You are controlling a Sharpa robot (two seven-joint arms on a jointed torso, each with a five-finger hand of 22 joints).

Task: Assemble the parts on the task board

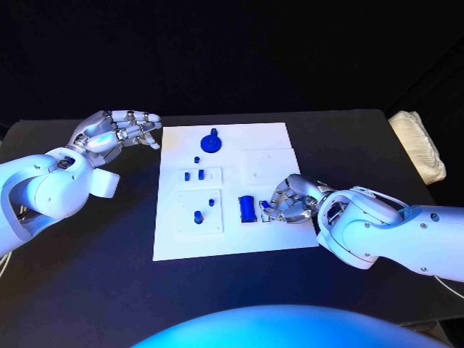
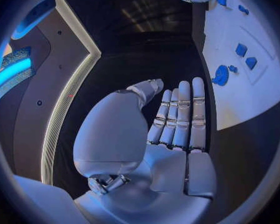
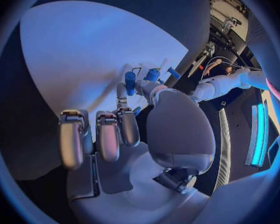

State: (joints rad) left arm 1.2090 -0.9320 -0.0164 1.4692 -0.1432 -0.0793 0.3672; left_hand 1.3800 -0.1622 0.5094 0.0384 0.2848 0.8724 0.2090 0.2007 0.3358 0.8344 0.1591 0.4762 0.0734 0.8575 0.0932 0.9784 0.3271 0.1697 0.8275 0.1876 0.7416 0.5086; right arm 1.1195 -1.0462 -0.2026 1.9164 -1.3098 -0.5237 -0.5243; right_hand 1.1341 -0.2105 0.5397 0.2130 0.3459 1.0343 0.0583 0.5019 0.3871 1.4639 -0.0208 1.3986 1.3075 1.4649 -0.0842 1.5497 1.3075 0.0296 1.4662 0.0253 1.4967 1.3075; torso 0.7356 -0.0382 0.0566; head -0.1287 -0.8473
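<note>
Right hand [image 1: 288, 199] rests low over the near right part of the task board [image 1: 232, 239], its fingers curled toward a blue part [image 1: 248, 209] lying just beside them; in the right wrist view the fingertips [image 3: 129, 92] sit against an upright blue piece [image 3: 130, 82], but whether that piece is actually pinched cannot be told. The blue part by the hand is an oblong block whose long axis runs from the near edge of the board toward the far edge. Left of it, in a raised square pad on the board, stands a small blue peg [image 1: 199, 216]. Farther up the board a second pad carries two small blue pieces [image 1: 194, 175], side by side, each with its long side also running near to far. Beyond them lies a tiny blue dot-like piece [image 1: 198, 159], and farthest away a round blue disc with a stem [image 1: 211, 141], the stem pointing toward the far edge. Left hand [image 1: 115, 132] hovers beside the far left corner of the board, apart from it, holding nothing; the left wrist view shows its fingers [image 2: 180, 117] straight and lying close together. No writing or label can be read on the board or parts. A folded pale cloth [image 1: 420, 145] lies at the table's [image 1: 85, 290] far right edge.
</note>
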